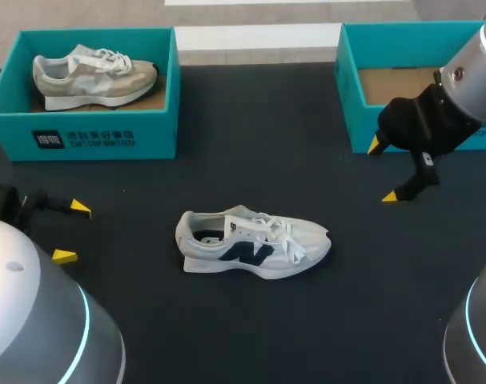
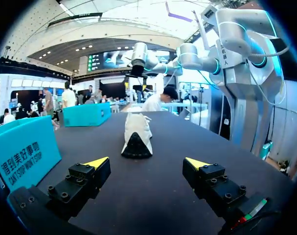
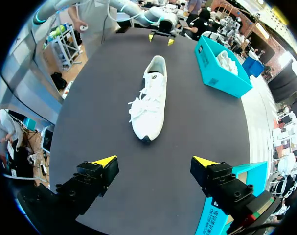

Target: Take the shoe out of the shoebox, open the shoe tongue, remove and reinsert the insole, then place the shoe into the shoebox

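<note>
Sitting upright on table [image 1: 243, 144], white shoe [image 1: 255, 242]

Bare table [image 1: 251, 144] around shoe [image 1: 255, 244]; left shoebox [image 1: 90, 136], right shoebox [image 1: 351, 96] well apart behind.

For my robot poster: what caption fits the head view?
White shoe out on the table, between the open left gripper and open right gripper.

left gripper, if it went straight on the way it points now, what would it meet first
Most likely the white shoe, heel end first: it lies dead ahead of the open left gripper, with nothing between them.
</note>
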Controlling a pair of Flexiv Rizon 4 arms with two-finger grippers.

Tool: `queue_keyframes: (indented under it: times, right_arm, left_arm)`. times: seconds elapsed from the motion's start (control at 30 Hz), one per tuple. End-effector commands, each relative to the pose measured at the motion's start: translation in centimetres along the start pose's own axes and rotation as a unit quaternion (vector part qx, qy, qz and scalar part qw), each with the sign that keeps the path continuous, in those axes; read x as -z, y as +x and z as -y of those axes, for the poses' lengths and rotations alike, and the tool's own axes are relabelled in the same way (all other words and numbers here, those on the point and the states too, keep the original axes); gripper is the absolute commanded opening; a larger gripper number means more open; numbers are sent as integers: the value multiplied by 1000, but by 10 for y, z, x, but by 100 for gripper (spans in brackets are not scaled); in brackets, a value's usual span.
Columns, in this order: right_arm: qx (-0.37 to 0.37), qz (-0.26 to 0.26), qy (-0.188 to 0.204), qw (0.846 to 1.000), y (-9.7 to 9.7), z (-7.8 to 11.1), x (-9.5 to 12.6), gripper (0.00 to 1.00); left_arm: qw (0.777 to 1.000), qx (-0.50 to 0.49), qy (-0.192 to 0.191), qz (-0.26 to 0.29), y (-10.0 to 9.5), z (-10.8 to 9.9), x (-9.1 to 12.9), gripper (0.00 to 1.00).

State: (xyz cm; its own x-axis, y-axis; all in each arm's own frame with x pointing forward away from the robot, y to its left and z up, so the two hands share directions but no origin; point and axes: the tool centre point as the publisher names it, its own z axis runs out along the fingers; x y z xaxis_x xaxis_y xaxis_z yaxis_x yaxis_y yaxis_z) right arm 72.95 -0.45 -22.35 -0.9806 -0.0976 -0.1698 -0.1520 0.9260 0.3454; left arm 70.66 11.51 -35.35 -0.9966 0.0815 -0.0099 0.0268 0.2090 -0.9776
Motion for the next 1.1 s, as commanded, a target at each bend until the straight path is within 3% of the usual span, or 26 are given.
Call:
queue_keyframes:
  times: [0.03, 0.83, 1.1]
  right_arm:
    - [0, 0, 1, 1000, -1, 0, -2, 100]
    - [0, 0, 1, 1000, -1, 0, -2, 100]
    - [0, 0, 1, 1000, -1, 0, -2, 100]
  left_arm:
    - [999, 0, -5, 51, 5, 3, -3, 100]
    - [999, 2, -4, 48, 4, 3, -3, 100]
    - [997, -3, -35, 65, 4, -11, -13, 100]
